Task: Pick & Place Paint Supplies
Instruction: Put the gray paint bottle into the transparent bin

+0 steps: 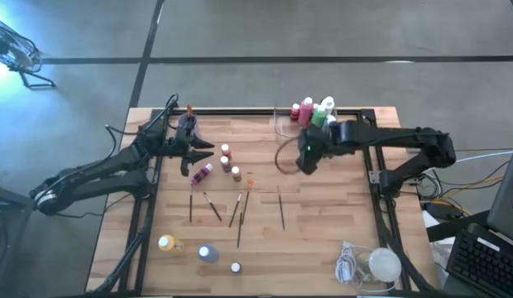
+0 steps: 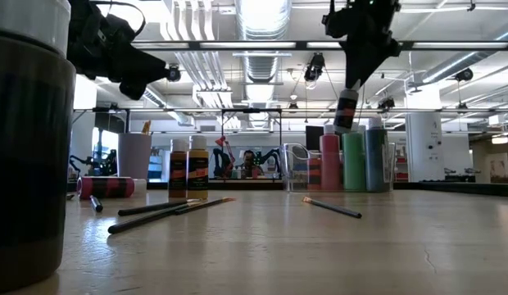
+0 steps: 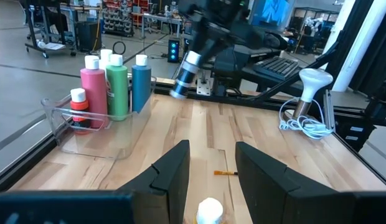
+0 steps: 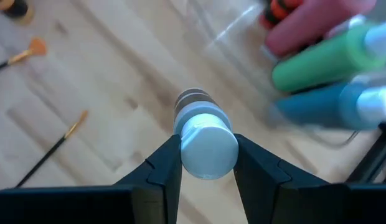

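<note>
My right gripper (image 1: pixel 308 160) hangs over the table's far middle, beside the clear tray (image 1: pixel 283 124), shut on a small pale-capped bottle (image 2: pixel 346 111). Pink, green and blue bottles (image 3: pixel 117 84) and a small red one stand in the tray. My left gripper (image 1: pixel 198 157) is open in the air at the far left, and a pale cap (image 3: pixel 210 211) shows below the gap between its fingers. Three small bottles (image 1: pixel 227 163) stand on the wood, and a pink one (image 1: pixel 203 174) lies on its side. Several thin brushes (image 1: pixel 240 213) lie flat at mid-table. My right gripper pinches the bottle between its two fingers at its cap end (image 4: pixel 205 146). The fingers come from above, pointing down along the bottle. The bottle is lifted clear and hangs below the fingers, slightly tilted, with its cap toward the wrist.
A yellow bottle (image 1: pixel 165 243), a bluish one (image 1: pixel 207 253) and a dark white-capped one (image 1: pixel 236 267) stand near the near edge. A white round lump with a coiled cord (image 1: pixel 372 265) sits at the near right corner. A black frame (image 1: pixel 376 178) borders the table.
</note>
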